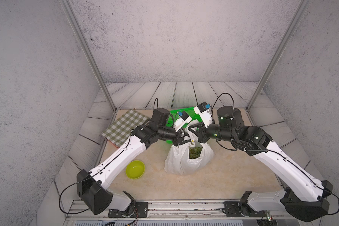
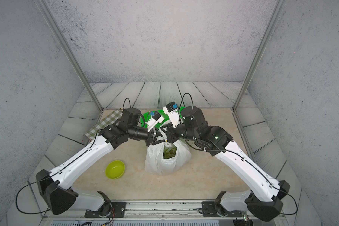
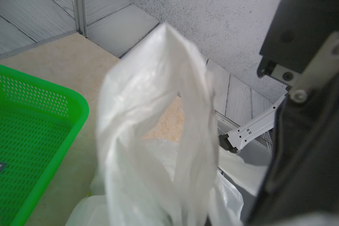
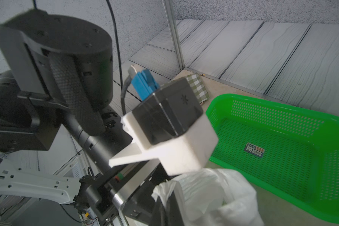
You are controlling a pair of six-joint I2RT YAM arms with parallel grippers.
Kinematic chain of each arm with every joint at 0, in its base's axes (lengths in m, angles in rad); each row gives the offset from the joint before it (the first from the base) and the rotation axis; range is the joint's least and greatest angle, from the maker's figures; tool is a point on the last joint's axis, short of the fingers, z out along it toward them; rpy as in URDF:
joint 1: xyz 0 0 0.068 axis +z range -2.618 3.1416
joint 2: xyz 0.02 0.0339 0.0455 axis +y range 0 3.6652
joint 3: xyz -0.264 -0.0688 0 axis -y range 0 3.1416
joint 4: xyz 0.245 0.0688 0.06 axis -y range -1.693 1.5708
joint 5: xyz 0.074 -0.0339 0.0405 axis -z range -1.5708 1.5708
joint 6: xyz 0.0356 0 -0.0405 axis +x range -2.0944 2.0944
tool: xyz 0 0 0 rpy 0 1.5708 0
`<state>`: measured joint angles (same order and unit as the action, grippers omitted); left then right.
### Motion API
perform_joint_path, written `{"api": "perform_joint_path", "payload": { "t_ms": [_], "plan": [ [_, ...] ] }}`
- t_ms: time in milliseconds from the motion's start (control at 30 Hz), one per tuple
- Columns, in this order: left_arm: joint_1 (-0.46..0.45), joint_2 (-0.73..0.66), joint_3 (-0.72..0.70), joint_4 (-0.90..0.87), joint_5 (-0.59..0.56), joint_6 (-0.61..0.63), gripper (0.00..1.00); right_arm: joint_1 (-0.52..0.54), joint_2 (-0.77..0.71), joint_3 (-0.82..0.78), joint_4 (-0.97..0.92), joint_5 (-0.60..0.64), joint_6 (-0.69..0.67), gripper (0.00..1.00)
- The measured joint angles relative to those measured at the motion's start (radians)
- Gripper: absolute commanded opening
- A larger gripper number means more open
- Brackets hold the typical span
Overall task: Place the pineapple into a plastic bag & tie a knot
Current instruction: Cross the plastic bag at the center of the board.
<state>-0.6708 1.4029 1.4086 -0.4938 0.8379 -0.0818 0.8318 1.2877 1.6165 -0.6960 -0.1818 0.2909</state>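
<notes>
The fingers of the right gripper (image 1: 192, 130) are clamped on a handle strip of the plastic bag (image 1: 179, 159). Those of the left gripper (image 1: 185, 138) are slightly parted, and a blurred handle loop (image 3: 157, 94) hangs just before its camera. The bag stands mid-table in front of the green basket (image 1: 174, 114), its mouth open on the pineapple (image 1: 195, 153) leaves and no knot formed, so I judge each gripper should hold its own handle near the tip, keep both strips taut, and cross them without toppling the bag.
</notes>
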Motion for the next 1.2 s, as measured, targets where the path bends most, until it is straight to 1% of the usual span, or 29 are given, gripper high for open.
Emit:
{"api": "perform_joint_path", "payload": {
  "t_ms": [33, 100, 167, 267, 300, 533, 700, 933, 1200],
  "plan": [
    [0.000, 0.000, 0.009, -0.014, 0.001, 0.006, 0.28, 0.000, 0.000, 0.000, -0.004, 0.000, -0.003, 0.00],
    [0.000, -0.001, 0.028, -0.047, 0.003, 0.019, 0.28, 0.000, 0.000, 0.000, -0.010, 0.000, -0.007, 0.00],
    [0.000, -0.001, 0.048, -0.081, 0.005, 0.038, 0.33, 0.000, 0.001, 0.005, -0.015, 0.000, -0.010, 0.00],
    [0.000, 0.000, 0.080, -0.140, 0.014, 0.063, 0.34, -0.002, 0.006, 0.017, -0.019, -0.001, -0.015, 0.00],
    [0.000, 0.000, 0.090, -0.159, 0.016, 0.074, 0.38, -0.002, 0.008, 0.021, -0.020, -0.002, -0.016, 0.00],
    [0.000, 0.008, 0.111, -0.219, 0.035, 0.101, 0.41, -0.002, 0.029, 0.047, -0.028, -0.023, -0.030, 0.00],
    [0.000, 0.027, 0.107, -0.181, 0.050, 0.074, 0.41, -0.003, 0.048, 0.050, -0.025, -0.077, -0.025, 0.00],
    [0.000, 0.036, 0.089, -0.080, 0.077, 0.011, 0.42, -0.007, 0.066, 0.048, -0.002, -0.110, 0.003, 0.00],
    [0.001, 0.030, -0.003, 0.061, 0.111, -0.080, 0.37, -0.019, 0.066, -0.005, 0.057, -0.114, 0.066, 0.00]
  ]
}}
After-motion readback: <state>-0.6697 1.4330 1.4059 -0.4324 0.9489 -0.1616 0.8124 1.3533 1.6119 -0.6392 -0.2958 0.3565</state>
